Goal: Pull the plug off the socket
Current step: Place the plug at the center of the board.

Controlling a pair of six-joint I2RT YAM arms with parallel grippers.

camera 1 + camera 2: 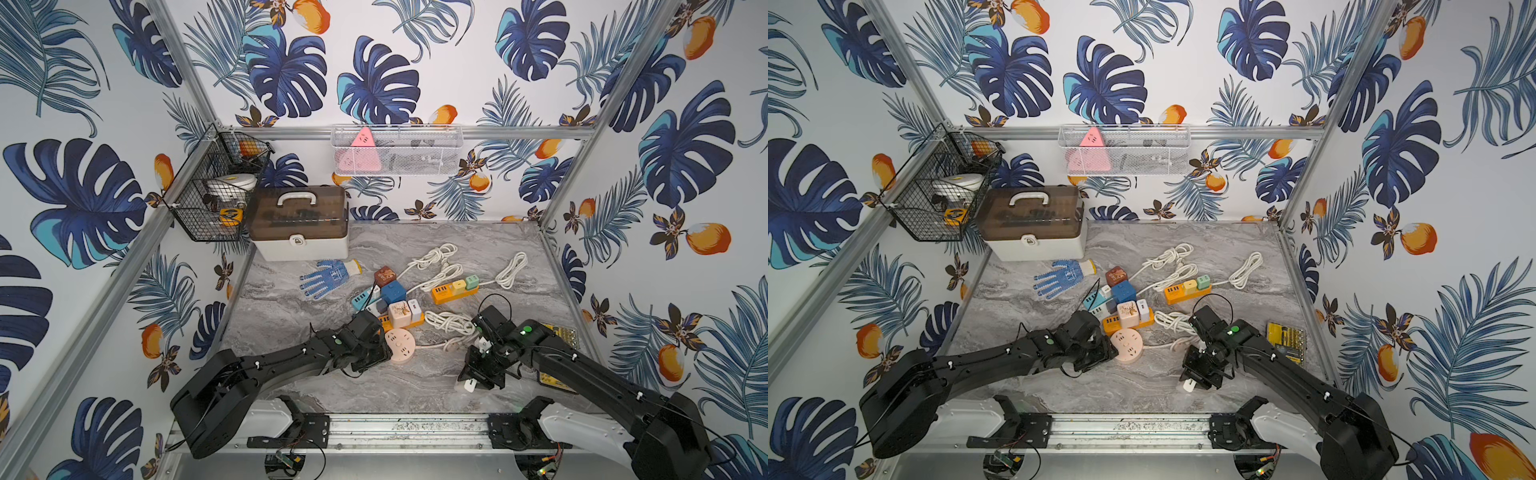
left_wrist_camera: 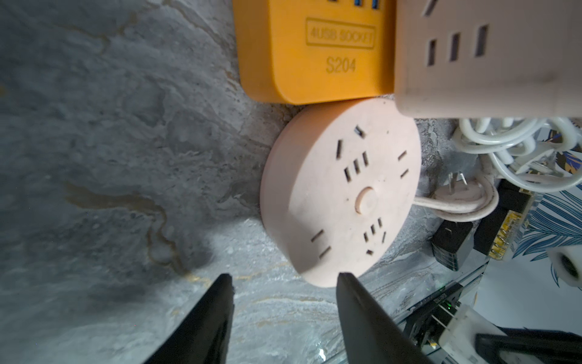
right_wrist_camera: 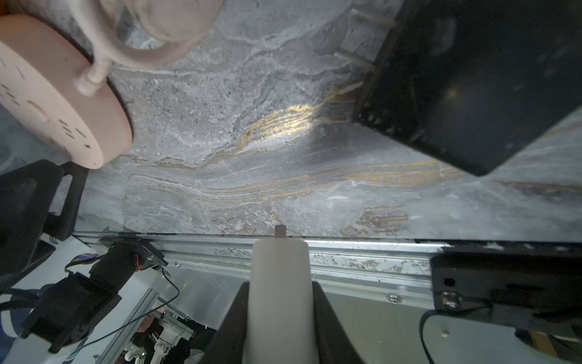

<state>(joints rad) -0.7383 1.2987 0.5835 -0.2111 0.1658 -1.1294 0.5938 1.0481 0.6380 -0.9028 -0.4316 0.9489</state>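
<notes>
A robot test booth: bare aluminium frame (image 1: 519,132), leaf-print wallpaper (image 1: 457,45) on its walls, marble-look tabletop (image 1: 274,303), metal mounting rail (image 1: 407,430) along the near edge

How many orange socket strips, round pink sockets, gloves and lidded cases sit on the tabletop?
orange socket strips: 2
round pink socket: 1
blue glove: 1
lidded case: 1
total: 5
</notes>
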